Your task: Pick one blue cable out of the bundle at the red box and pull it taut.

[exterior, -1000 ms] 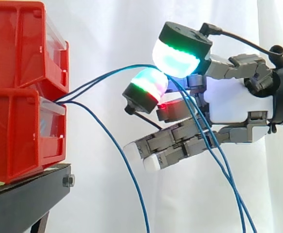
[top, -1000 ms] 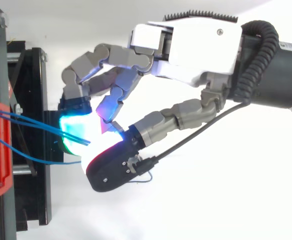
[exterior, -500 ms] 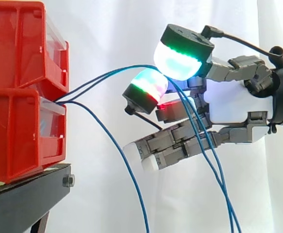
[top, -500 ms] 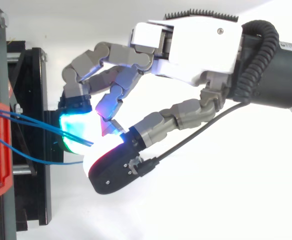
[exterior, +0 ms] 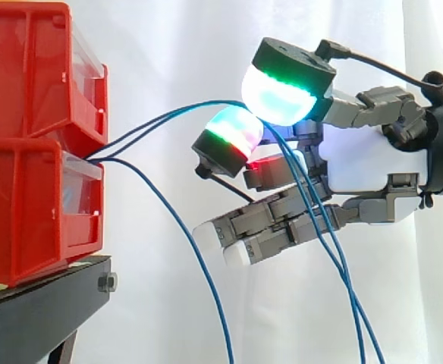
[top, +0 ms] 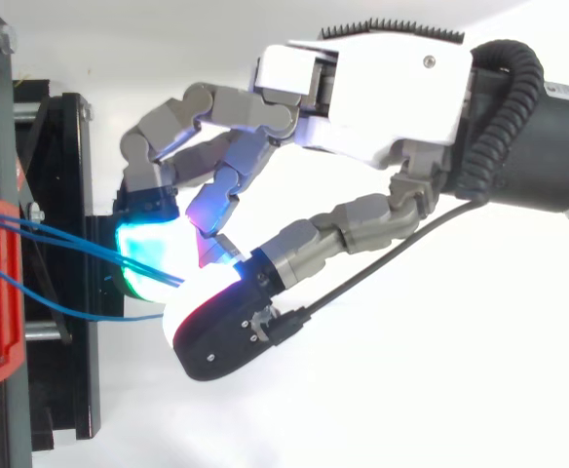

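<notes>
Slack of blue cables (exterior: 183,111) below hand (exterior: 366,163) swung left; thumb pad (exterior: 278,95) down slightly.

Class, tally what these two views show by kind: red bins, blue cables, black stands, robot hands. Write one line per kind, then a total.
Red bins: 2
Blue cables: 3
Black stand: 1
Robot hand: 1
Total: 7

black stand (exterior: 45,312) | directly on it: lower red bin (exterior: 24,216) | stacked above: upper red bin (exterior: 24,72)
</notes>
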